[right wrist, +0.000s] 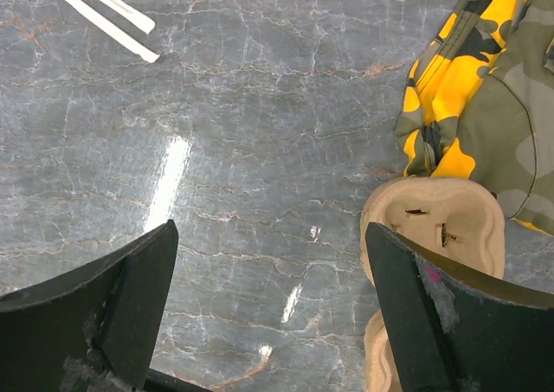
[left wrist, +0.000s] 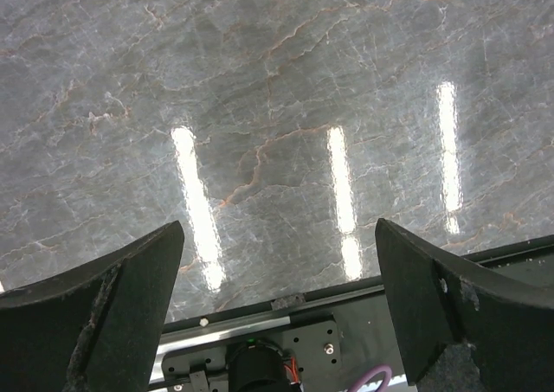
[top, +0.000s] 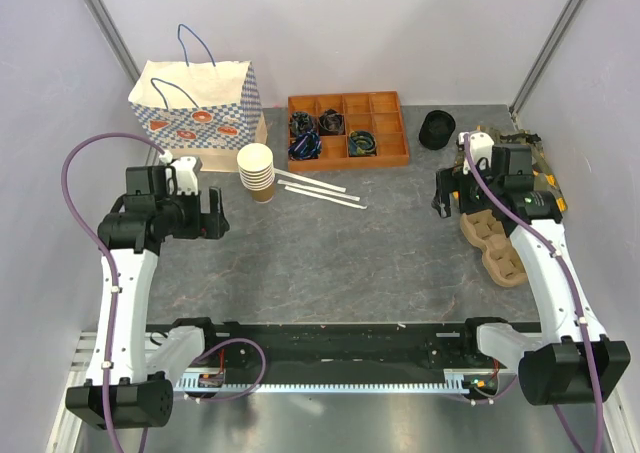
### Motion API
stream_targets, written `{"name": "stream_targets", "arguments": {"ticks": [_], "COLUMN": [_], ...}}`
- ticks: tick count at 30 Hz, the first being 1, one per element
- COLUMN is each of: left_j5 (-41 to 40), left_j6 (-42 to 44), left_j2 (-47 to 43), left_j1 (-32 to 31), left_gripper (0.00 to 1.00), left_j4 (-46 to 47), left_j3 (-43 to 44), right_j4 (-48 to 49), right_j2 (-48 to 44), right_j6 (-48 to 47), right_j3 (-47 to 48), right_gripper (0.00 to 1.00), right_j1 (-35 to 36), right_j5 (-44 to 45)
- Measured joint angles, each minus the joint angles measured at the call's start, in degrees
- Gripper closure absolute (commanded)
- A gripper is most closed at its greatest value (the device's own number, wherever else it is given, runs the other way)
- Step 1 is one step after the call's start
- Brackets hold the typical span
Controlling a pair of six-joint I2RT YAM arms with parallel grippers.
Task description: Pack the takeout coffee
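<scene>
No lidded kraft cup shows in any view. A stack of lidless paper cups (top: 256,170) stands at the back left of centre. A round black lid pile (top: 437,130) sits at the back right. My left gripper (top: 215,216) is open and empty, hovering over bare table; in the left wrist view (left wrist: 277,228) only the marble top lies between its fingers. My right gripper (top: 440,195) is open and empty, just left of a pulp cup carrier (top: 490,241); in the right wrist view (right wrist: 270,228) the carrier (right wrist: 433,223) lies beside the right finger (right wrist: 450,323).
A patterned paper bag (top: 195,108) stands at the back left. An orange compartment tray (top: 385,101) holds dark items at the back. White paper-wrapped sticks (top: 320,190) (right wrist: 95,7) lie near the cups. A camouflage cloth (top: 535,168) (right wrist: 485,89) lies by the carrier.
</scene>
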Motion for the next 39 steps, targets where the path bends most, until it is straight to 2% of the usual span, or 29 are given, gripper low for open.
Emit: {"name": "stream_targets", "arguments": {"ticks": [6,12,20,27,31,39], "left_j5": [0.1,2.1,4.6,5.6,5.9,3.6], "left_j6": [0.4,2.5,6.5,8.2,6.4,-3.2], "left_j2": [0.2,3.7,13.7,16.8,18.3,19.1], "left_j1": [0.0,0.0,0.0,0.0,0.0,-0.2], "left_gripper": [0.0,0.0,0.0,0.0,0.0,0.02], "left_j4": [0.7,4.2,11.5,15.0,15.1,16.8], "left_j3": [2.4,10.8,22.8,30.9,29.3,18.9], "right_j4": [-0.2,-0.2,-0.6,-1.0,-1.0,-1.1], "right_j2": [1.2,2.1,2.5,3.1,3.3,3.7], "right_j6": [0.0,0.0,-0.4,-0.5,-0.5,-0.5], "right_j3": [0.0,0.0,0.5,1.1,1.1,1.1], "right_gripper": [0.02,0.02,0.02,0.02,0.02,0.02], "right_j1": [0.0,0.0,0.0,0.0,0.0,0.0], "right_j5": [0.0,0.0,0.1,0.0,0.0,-0.2]}}
